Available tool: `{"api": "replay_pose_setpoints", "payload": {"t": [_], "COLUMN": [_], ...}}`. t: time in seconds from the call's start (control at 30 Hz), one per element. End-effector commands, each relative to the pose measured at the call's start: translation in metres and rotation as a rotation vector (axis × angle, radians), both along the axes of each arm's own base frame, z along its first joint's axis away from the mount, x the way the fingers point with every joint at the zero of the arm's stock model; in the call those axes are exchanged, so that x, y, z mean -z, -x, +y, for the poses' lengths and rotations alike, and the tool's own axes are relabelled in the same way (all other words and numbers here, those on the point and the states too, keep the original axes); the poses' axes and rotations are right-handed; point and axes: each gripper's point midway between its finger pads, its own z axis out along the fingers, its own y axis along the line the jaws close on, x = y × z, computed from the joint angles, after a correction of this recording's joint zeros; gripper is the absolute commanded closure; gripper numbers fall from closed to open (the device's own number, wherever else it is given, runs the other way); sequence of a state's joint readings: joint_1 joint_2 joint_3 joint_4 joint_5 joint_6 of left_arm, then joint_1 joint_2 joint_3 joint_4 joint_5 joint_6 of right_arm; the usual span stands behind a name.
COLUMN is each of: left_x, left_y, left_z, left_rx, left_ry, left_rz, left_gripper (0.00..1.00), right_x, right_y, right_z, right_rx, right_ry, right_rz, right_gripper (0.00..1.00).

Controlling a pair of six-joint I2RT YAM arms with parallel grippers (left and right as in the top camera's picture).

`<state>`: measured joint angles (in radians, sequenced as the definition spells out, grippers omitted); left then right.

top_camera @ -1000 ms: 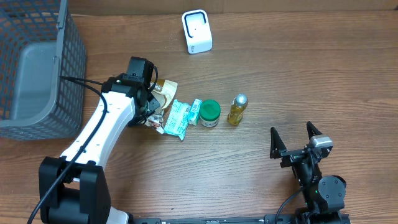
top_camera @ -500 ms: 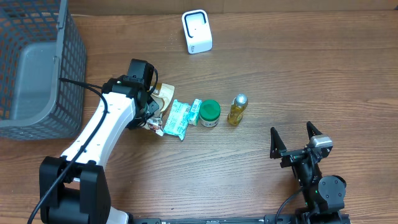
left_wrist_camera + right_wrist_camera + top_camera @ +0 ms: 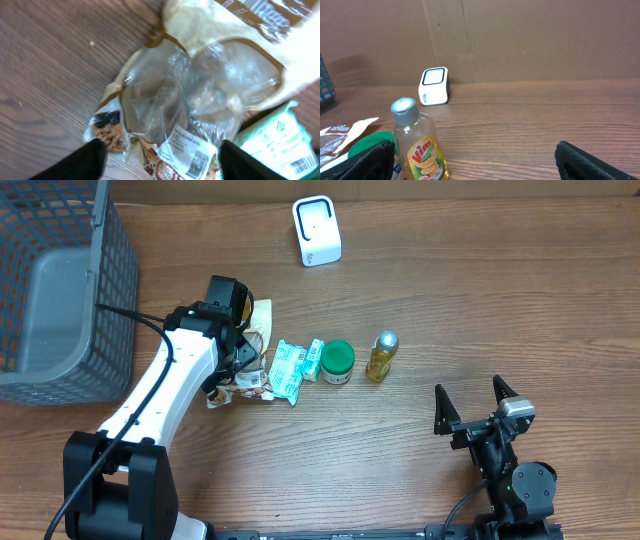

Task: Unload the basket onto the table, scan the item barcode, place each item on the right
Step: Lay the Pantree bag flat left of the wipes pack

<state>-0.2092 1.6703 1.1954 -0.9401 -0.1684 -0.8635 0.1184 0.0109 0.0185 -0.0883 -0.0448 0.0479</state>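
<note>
A crinkled clear-and-brown snack bag [image 3: 252, 350] lies on the wooden table, and in the left wrist view the bag [image 3: 200, 95] shows a white barcode label [image 3: 192, 150] at its lower end. My left gripper [image 3: 237, 375] hangs just over it, open. Its dark fingertips [image 3: 90, 160] stand wide apart on either side of the label, and the gripper [image 3: 157, 162] grips nothing. The white scanner [image 3: 317, 231] stands upright at the back. My right gripper [image 3: 478, 408] rests open near the front right, well away from the items.
A green packet [image 3: 288, 370], a green-lidded jar [image 3: 337, 361] and a yellow Vim bottle [image 3: 381, 356] sit in a row right of the bag. A grey mesh basket [image 3: 60, 290] fills the back left corner. In the right wrist view the bottle [image 3: 419, 145] stands before the scanner [image 3: 434, 86].
My left gripper has opened and let go of the snack bag, which now lies spread flatter on the table. The right arm has not moved.
</note>
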Motion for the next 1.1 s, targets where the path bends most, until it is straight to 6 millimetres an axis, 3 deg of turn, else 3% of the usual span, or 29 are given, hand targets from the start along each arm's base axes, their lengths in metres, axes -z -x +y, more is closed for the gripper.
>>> {"api": "replay_pose_setpoints", "payload": {"t": [0.0,0.2,0.33,0.43,0.6,0.77,1.07], "left_x": [-0.008,-0.043,-0.05,-0.046,-0.035,-0.021,0.003], "left_y": [-0.009,-0.031,-0.036,-0.032,-0.021,-0.005,0.012], "left_z": [-0.003,-0.022,-0.023,-0.022,-0.02,-0.017,-0.01], "left_rx": [0.141,0.319,0.37,0.371,0.371,0.377,0.374], "left_ry": [-0.016,0.036,0.027,0.026,0.025,0.019,0.001], "left_rz": [-0.008,-0.071,-0.087,-0.065,-0.021,0.041,0.096], "left_gripper": [0.18,0.19,0.33,0.35,0.5,0.58,0.59], "right_x": [0.002,0.002,0.002,0.002,0.002,0.002,0.002], "right_y": [0.0,0.0,0.0,0.0,0.0,0.0,0.0], "right_z": [-0.002,-0.002,-0.002,-0.002,-0.002,-0.002,-0.002], "right_rx": [0.008,0.008,0.008,0.008,0.008,0.008,0.008], "right_ry": [0.008,0.008,0.008,0.008,0.008,0.008,0.008], "right_rz": [-0.006,-0.006,-0.006,-0.006,-0.006,-0.006,-0.006], "right_gripper": [0.0,0.0,0.0,0.0,0.0,0.0,0.0]}}
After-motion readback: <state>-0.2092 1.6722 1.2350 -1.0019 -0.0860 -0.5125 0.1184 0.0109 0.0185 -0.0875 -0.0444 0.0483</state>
